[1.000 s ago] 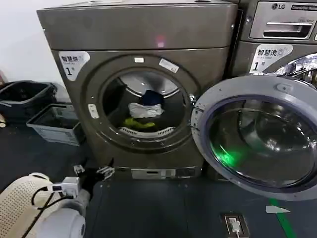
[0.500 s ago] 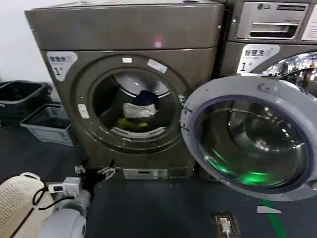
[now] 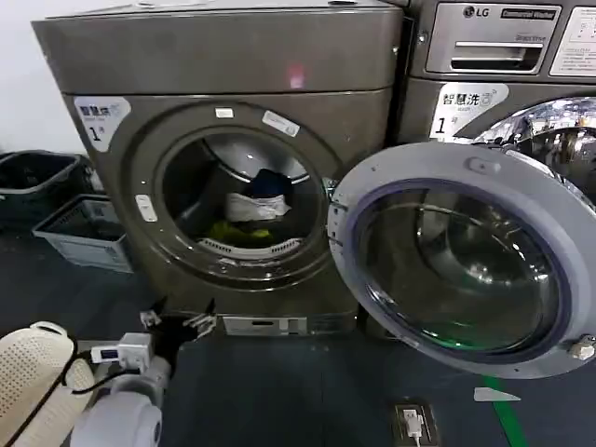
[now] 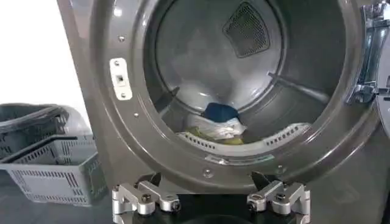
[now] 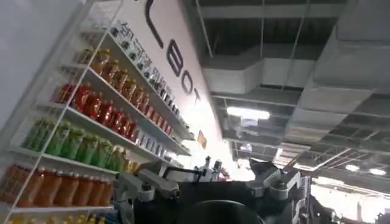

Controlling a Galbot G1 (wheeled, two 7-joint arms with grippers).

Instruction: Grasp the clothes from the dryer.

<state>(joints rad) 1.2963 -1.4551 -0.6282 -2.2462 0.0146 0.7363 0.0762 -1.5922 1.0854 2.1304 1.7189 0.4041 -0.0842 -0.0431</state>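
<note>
Dryer door (image 3: 461,256) rim (right side) past frame edge

This looks like a laundry corner set up inside a shop or showroom. The bronze-grey dryer (image 3: 233,168) stands beside a silver LG machine (image 3: 494,56), both with numbered stickers, and plastic laundry baskets (image 3: 79,233) sit on the dark floor. Elsewhere, long shelves of bottled drinks (image 5: 85,128) run under an open industrial ceiling.

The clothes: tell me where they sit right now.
In the head view the clothes lie piled low inside the dryer drum, behind its open porthole, left of the swung-open door.
</note>
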